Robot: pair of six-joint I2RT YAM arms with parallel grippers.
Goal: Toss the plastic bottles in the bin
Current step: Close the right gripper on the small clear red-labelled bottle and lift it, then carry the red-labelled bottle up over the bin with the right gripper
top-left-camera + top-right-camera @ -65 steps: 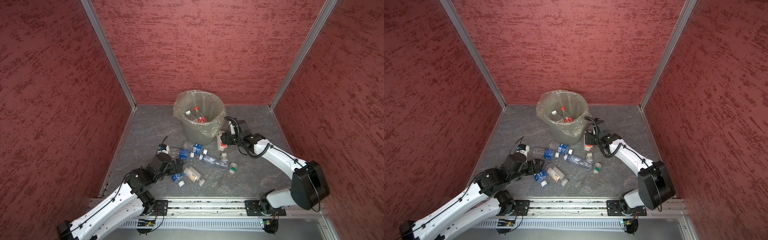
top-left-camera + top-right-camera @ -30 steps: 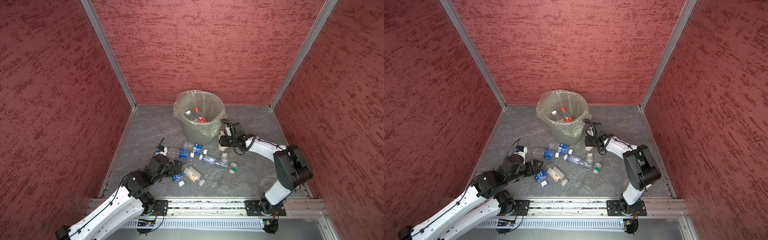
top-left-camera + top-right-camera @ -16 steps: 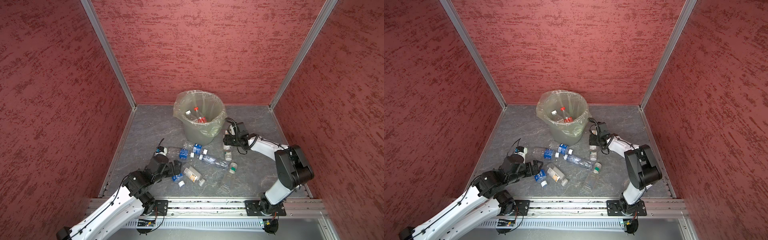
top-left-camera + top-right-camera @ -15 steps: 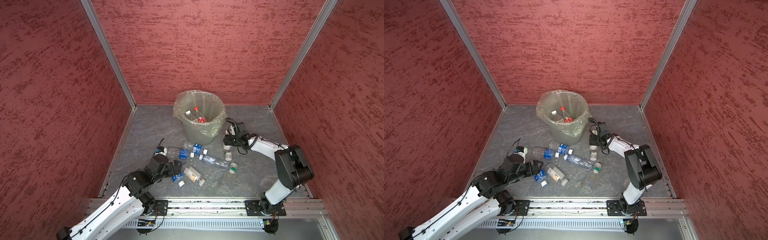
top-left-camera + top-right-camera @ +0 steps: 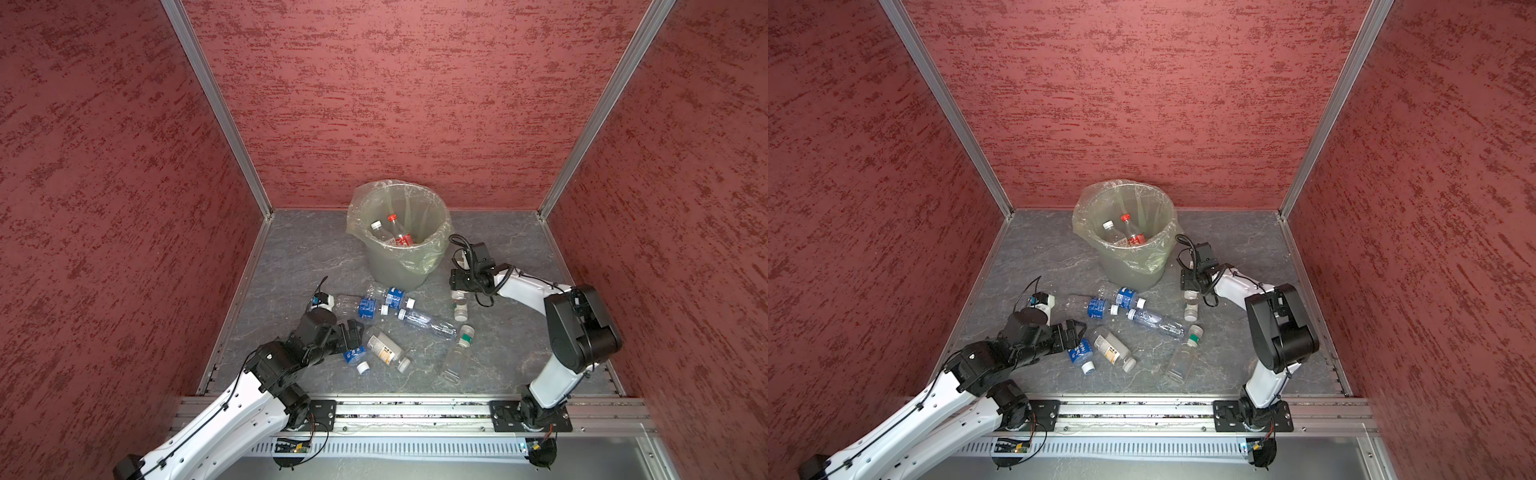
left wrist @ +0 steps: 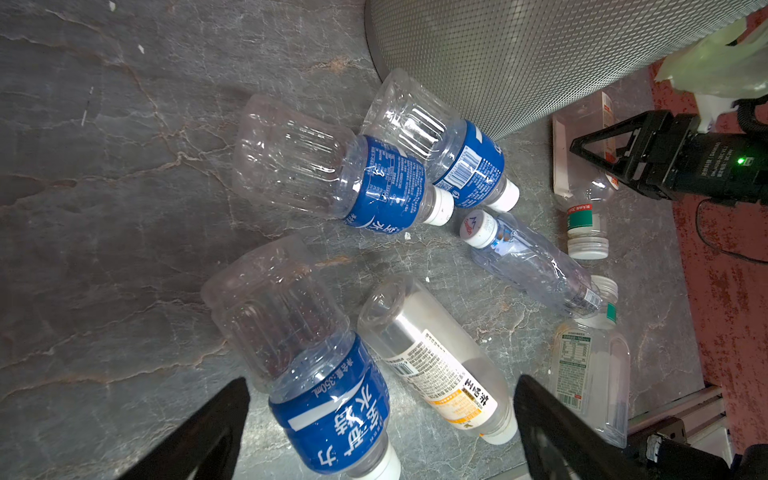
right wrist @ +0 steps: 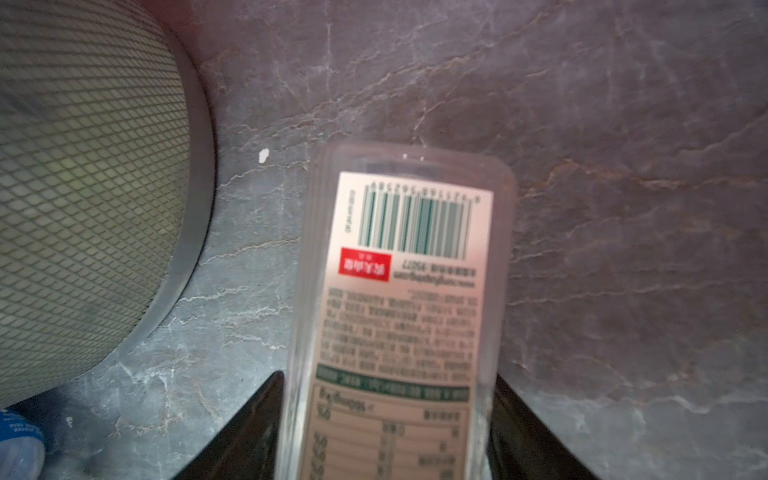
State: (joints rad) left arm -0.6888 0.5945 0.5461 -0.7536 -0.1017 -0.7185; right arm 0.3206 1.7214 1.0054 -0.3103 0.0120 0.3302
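In both top views the bin (image 5: 390,270) stands at the back with two bottles inside, and the other bottles lie on the floor in front of it. The right gripper (image 5: 457,287) sits low beside the bin over a white-labelled bottle (image 5: 459,306), which lies front to back, cap toward the rail.

Left wrist view: the left gripper (image 6: 382,380) gapes wide and empty astride a blue-labelled bottle (image 6: 328,411), cap toward the wrist.

Right wrist view: the jaws, still mostly open, are closing on the white-labelled bottle's two flat sides. I'd grip firmly and lift clear of the rim before letting go
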